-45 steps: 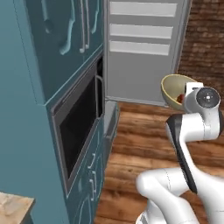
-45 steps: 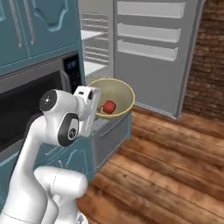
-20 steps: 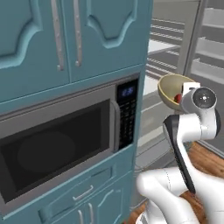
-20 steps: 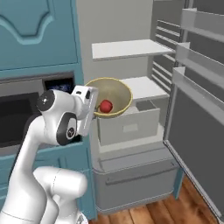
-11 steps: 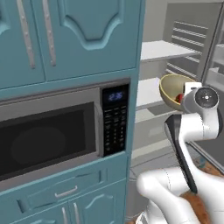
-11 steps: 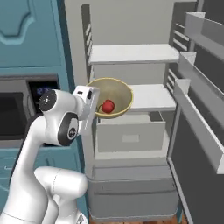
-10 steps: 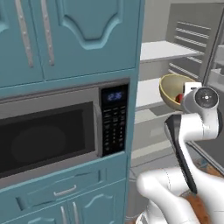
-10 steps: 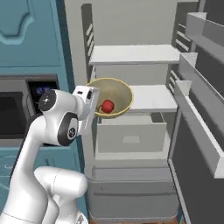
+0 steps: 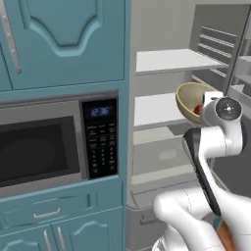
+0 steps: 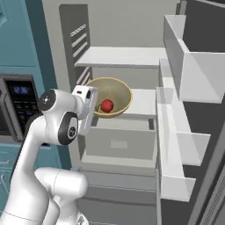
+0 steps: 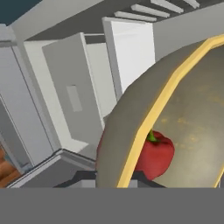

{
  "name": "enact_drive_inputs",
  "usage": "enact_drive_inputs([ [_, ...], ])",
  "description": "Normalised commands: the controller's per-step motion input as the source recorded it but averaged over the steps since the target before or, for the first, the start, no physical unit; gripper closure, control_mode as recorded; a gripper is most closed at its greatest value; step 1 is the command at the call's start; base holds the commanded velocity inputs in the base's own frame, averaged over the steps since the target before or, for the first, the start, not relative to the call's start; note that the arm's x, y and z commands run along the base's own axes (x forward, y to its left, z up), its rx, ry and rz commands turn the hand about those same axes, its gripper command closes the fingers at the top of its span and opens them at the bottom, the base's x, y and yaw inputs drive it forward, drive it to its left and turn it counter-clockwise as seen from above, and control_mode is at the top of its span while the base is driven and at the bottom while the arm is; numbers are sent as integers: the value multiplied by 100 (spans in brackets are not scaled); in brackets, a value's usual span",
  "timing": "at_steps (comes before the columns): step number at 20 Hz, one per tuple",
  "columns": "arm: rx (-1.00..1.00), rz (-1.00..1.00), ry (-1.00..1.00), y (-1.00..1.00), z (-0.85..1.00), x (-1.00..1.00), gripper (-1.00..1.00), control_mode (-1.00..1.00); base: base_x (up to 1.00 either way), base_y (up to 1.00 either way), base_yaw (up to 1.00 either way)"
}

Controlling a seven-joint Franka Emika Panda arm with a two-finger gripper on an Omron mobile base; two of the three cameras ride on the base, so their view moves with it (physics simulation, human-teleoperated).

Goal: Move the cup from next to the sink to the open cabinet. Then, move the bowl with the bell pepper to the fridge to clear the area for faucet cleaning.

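Note:
My gripper (image 10: 94,109) is shut on the rim of the olive-tan bowl (image 10: 117,90) and holds it up in front of the open fridge (image 10: 124,57). The red bell pepper (image 10: 107,105) lies inside the bowl. In the hand view the bowl's pale rim (image 11: 148,127) runs between my fingertips, with the bell pepper (image 11: 158,153) just past it. The left base view has the bowl (image 9: 188,98) and bell pepper (image 9: 198,109) in front of the fridge's white shelves (image 9: 171,60). The cup, sink, faucet and open cabinet are out of view.
A built-in microwave (image 9: 39,142) with a dark keypad sits in teal cabinets (image 9: 63,39) left of the fridge. The fridge door with white bins (image 10: 189,77) stands open on the right. A pale drawer (image 10: 119,141) lies below the bowl.
The whole picture has slid sideways, so the base has moved right, bringing the fridge interior in front. The bowl stays in the same grip and the same place relative to the arm.

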Motion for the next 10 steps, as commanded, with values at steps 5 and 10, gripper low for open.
enact_drive_inputs([
  [5, 0, 0, 0, 0, 0, 0, 100, 100, 73, 0, 22],
  [10, 3, 3, 0, -12, 0, -1, 100, -100, 19, -27, 15],
])
